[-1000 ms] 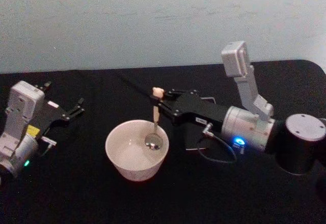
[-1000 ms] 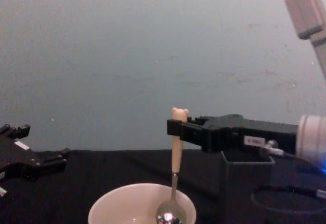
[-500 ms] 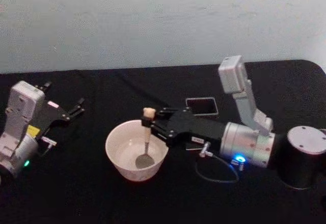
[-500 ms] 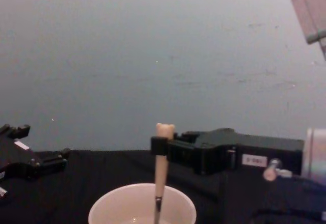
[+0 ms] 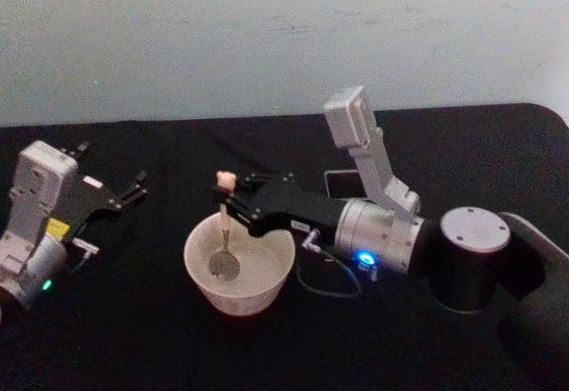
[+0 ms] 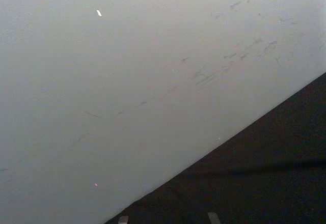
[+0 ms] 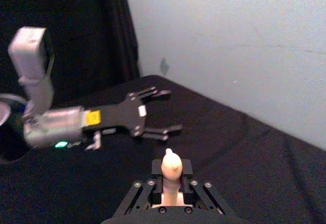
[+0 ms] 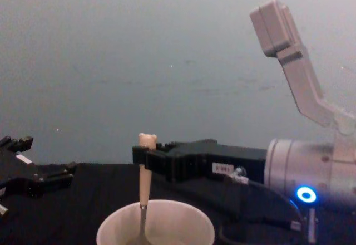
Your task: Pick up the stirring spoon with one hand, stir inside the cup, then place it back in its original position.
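The stirring spoon (image 5: 226,234) stands nearly upright in the cream-white cup (image 5: 242,300), its metal bowl low on the cup's left side. My right gripper (image 5: 229,201) is shut on the peach handle just under the bear head. The chest view shows the spoon (image 8: 144,181) dipping past the rim of the cup (image 8: 161,231), held by the right gripper (image 8: 142,157). In the right wrist view the bear head (image 7: 170,164) sticks up between the fingers. The dark grey square holder (image 5: 339,181) lies behind the right arm, partly hidden. My left gripper (image 5: 132,188) rests open at the far left.
The table (image 5: 133,347) is covered in black cloth, with a pale wall close behind it. The right arm's white wrist and black elbow (image 5: 471,258) fill the table's right side. A thin cable (image 5: 324,284) loops beside the cup.
My right gripper has carried the spoon leftward across the cup, from its right side to its left side, and the arm has reached further in. The left arm has stayed still.
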Robot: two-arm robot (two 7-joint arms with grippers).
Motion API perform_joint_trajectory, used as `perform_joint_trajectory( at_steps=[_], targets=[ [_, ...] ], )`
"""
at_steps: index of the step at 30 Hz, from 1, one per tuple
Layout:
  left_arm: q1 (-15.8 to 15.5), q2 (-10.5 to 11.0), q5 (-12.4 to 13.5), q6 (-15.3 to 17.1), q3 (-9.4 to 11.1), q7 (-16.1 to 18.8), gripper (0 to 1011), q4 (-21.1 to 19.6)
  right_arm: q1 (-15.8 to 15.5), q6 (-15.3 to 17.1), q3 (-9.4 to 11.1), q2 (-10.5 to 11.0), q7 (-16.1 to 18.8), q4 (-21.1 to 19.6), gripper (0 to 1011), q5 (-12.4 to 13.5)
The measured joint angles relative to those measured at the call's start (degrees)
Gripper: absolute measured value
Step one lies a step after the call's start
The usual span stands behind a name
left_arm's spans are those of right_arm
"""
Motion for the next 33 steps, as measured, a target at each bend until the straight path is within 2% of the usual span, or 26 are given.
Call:
perform_joint_trajectory(
  at_steps=[3, 6, 13, 20, 24, 33],
  targets=[
    [0.0, 0.0, 0.0, 0.0, 0.0, 0.0, 1001, 0.0, 1.2, -0.2, 0.6, -1.5, -1.1, 2.2, 215, -0.5],
    [0.0, 0.0, 0.0, 0.0, 0.0, 0.0, 1001, 0.0, 1.7, -0.3, 1.1, -2.1, -1.6, 3.3, 215, -0.8],
    [0.0, 0.0, 0.0, 0.0, 0.0, 0.0, 1001, 0.0, 2.0, -0.5, 2.7, -2.0, -2.0, 4.5, 215, -1.2],
    [0.0, 0.0, 0.0, 0.0, 0.0, 0.0, 1001, 0.0, 0.1, -0.4, 4.7, 0.3, -1.6, 2.3, 215, -0.5],
    [0.0, 0.0, 0.0, 0.0, 0.0, 0.0, 1001, 0.0, -1.9, 0.1, 5.4, 2.8, -0.1, -0.7, 215, 0.7],
    [0.0, 0.0, 0.0, 0.0, 0.0, 0.0, 1001, 0.0, -5.4, 0.5, 5.1, 7.1, 3.2, -7.0, 215, 3.3]
  ],
)
